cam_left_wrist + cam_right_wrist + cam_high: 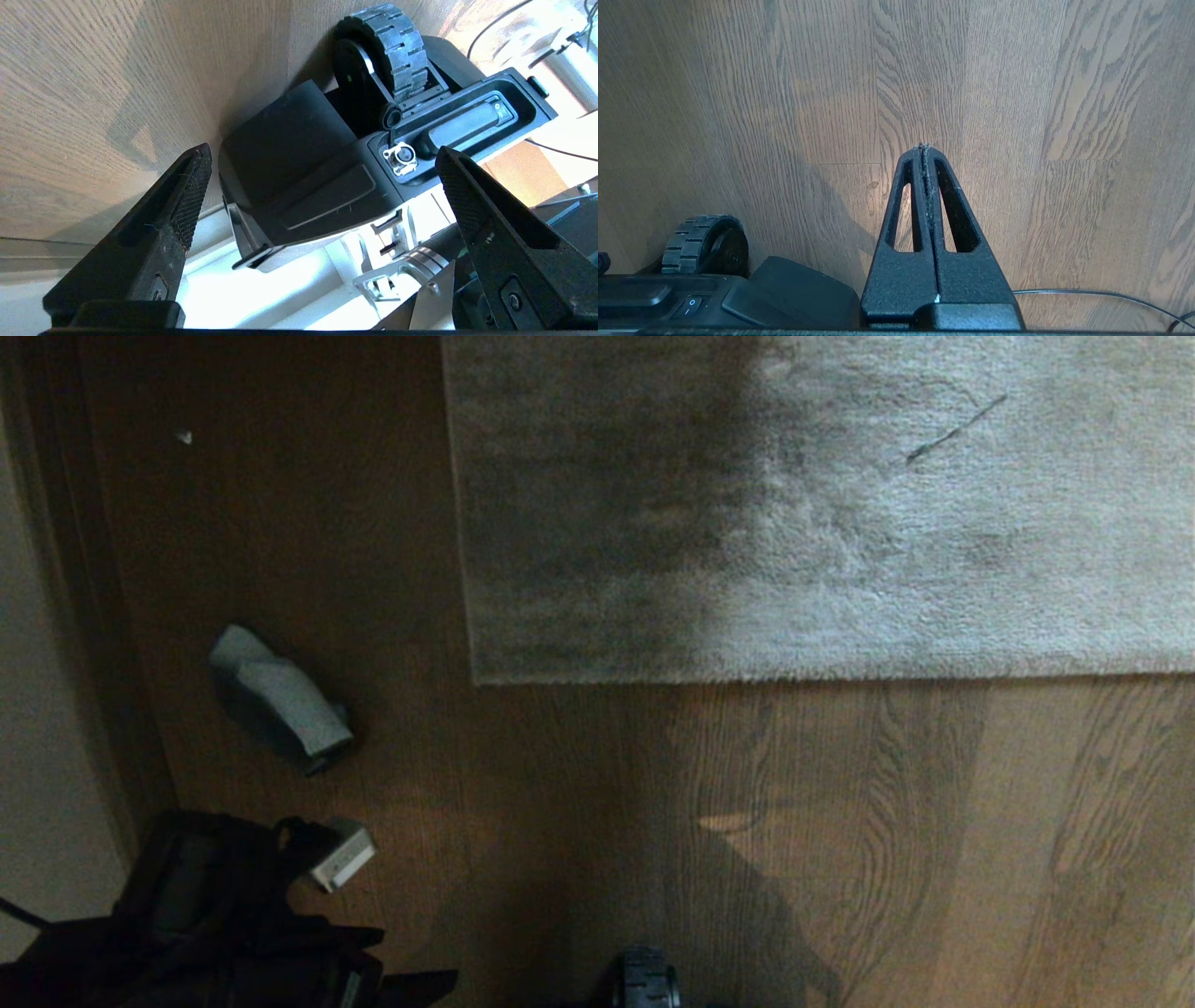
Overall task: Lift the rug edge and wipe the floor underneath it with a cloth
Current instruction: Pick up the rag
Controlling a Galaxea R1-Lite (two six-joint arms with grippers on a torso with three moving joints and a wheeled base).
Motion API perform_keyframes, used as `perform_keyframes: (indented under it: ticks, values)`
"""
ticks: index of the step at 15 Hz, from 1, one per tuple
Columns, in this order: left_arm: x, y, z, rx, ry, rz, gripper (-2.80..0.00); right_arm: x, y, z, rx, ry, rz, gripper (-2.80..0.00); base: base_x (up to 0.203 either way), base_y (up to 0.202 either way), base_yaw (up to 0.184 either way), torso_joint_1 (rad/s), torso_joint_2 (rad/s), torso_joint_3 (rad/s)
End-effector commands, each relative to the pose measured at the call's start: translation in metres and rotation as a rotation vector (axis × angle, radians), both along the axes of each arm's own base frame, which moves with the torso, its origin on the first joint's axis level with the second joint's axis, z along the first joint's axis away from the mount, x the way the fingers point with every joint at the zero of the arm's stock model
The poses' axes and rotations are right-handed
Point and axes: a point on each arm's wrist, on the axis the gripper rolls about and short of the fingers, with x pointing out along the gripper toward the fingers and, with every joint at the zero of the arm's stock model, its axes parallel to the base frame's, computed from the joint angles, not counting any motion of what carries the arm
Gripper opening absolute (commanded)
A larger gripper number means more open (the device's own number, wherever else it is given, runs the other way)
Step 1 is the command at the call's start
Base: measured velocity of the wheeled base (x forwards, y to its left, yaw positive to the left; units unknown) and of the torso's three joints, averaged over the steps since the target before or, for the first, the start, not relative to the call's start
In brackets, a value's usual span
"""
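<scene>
The large grey-beige short-pile rug edge [747,677] lies flat on brown wood-grain floor [934,821]. The small grey-blue cloth [280,698] sits left. The left gripper [322,196], wide and empty, must fetch it; the right gripper [923,154] is closed, empty.

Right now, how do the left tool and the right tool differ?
The left tool stands wide open, its fingers far apart; the right tool is shut, fingers pressed together. The left tool faces the robot's black base and wheel; the right tool points at bare floor. Both are black with ridged pads and hold nothing. The cloth lies on the floor.
</scene>
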Motion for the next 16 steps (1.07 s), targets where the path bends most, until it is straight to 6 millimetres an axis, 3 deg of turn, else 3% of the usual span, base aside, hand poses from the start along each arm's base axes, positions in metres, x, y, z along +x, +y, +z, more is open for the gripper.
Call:
perform_keyframes:
  ticks: [1,16]
  values:
    - [0.0039,-0.0021,-0.0008,0.001,0.005,-0.004,0.0,0.0,0.0,0.0001,0.0,-0.001,0.0,-2.8,0.0,0.0,0.0,0.0,0.0,0.0]
    - [0.009,-0.0092,0.0032,-0.008,-0.013,-0.028,0.0,0.0,0.0,0.0001,0.0,-0.001,0.0,-2.8,0.0,0.0,0.0,0.0,0.0,0.0]
